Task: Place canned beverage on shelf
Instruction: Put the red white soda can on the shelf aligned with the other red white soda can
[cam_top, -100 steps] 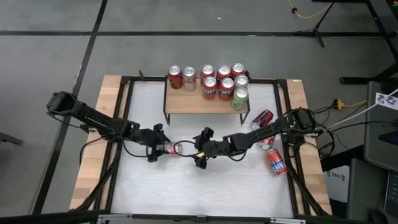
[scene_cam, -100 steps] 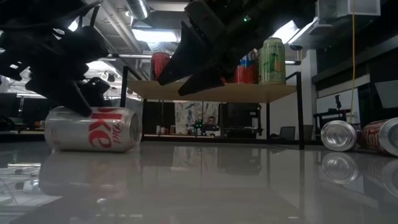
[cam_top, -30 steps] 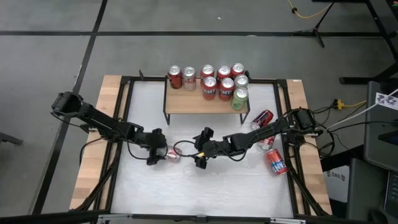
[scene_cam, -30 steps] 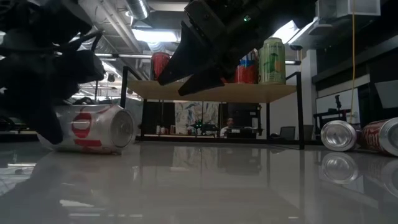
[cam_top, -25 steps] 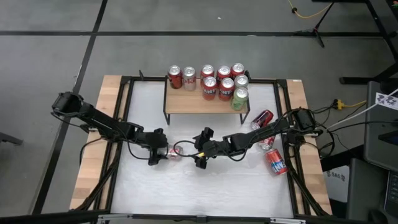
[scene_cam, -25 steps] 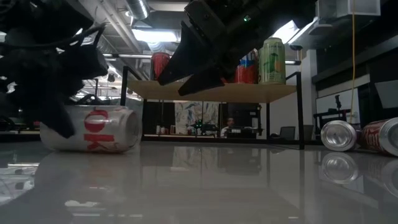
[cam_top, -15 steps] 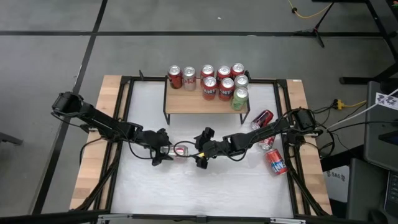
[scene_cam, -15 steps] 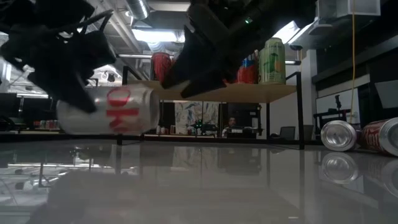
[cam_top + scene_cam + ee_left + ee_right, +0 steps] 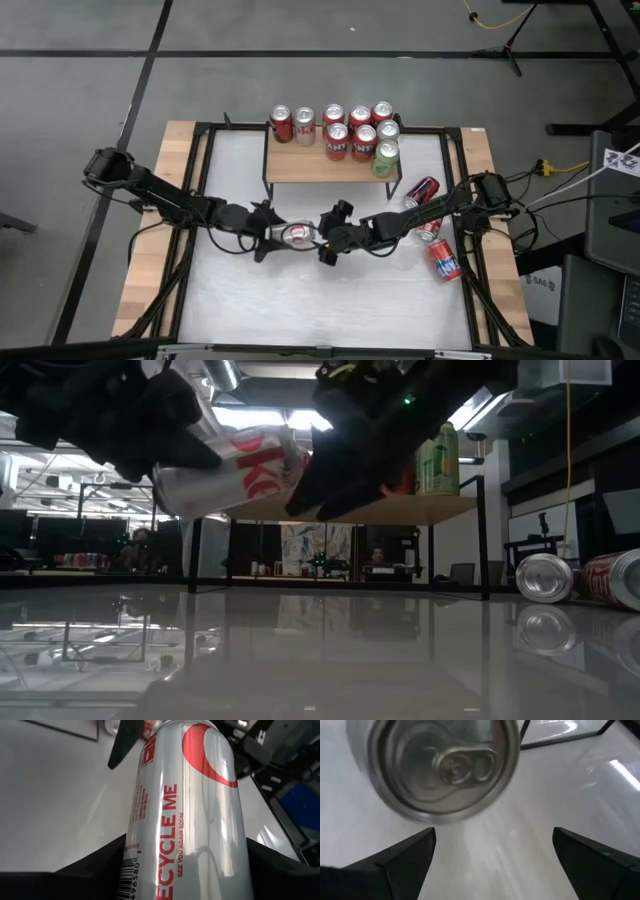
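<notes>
A silver canned beverage [image 9: 295, 235] with red lettering hangs above the table's middle, with my left gripper [image 9: 272, 236] shut on it. In the low view the can [image 9: 232, 468] is tilted, its top end higher. My right gripper [image 9: 333, 228] stands open just beyond that top end. In the right wrist view the can's top [image 9: 437, 762] lies ahead of the fingers, not between them. The shelf [image 9: 320, 166], a light-wood plank on thin black legs, stands at the table's far side with several cans upright on it. My left gripper pinches the can's side wall at its bottom end [image 9: 150, 880], one finger [image 9: 95, 870] on each side. The fingers come from the table's left, nearly level, and lie along the can. The can is lifted clear of the table, its top end tilted up toward my right gripper.
Three loose cans lie on the table at the right: a red one [image 9: 422, 190] near the shelf's right leg, one [image 9: 430, 228] partly under my right arm, and one [image 9: 445, 260] nearer the front. The low view shows two of them [image 9: 545, 578] on their sides.
My left gripper has lifted the silver can off the table, where it lay on its side. The gripper has tipped upward and carried the can toward the table's right, up to my right gripper. The can now hangs clear, its top end raised.
</notes>
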Tool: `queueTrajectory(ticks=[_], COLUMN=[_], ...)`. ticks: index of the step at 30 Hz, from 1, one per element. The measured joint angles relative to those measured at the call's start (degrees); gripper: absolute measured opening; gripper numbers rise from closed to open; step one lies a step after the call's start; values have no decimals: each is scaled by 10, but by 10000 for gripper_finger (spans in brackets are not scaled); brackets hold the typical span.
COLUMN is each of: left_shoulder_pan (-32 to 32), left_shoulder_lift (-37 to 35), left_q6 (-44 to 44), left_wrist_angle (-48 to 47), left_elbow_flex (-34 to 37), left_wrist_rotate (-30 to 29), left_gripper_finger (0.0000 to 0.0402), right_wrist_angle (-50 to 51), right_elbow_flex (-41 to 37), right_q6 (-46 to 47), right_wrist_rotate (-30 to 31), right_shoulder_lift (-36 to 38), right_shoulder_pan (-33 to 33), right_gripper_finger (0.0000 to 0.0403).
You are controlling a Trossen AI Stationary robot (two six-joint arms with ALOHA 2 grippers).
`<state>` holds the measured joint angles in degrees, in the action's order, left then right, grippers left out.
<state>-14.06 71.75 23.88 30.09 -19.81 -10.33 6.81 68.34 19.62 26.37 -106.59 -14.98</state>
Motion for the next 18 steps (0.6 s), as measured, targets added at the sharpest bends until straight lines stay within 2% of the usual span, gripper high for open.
queueTrajectory(ticks=[8, 18], left_shoulder_pan=[-3, -18], left_shoulder_lift=[8, 72], left_q6=[-5, -4], left_wrist_angle=[7, 12], left_elbow_flex=[0, -1], left_wrist_rotate=[-12, -8], left_gripper_finger=[292, 295], right_wrist_angle=[-42, -46], right_elbow_flex=[0, -1], right_q6=[-6, -8], right_wrist_rotate=[37, 35], right_shoulder_lift=[0, -2], right_shoulder_pan=[0, 0], right_gripper_finger=[392, 392])
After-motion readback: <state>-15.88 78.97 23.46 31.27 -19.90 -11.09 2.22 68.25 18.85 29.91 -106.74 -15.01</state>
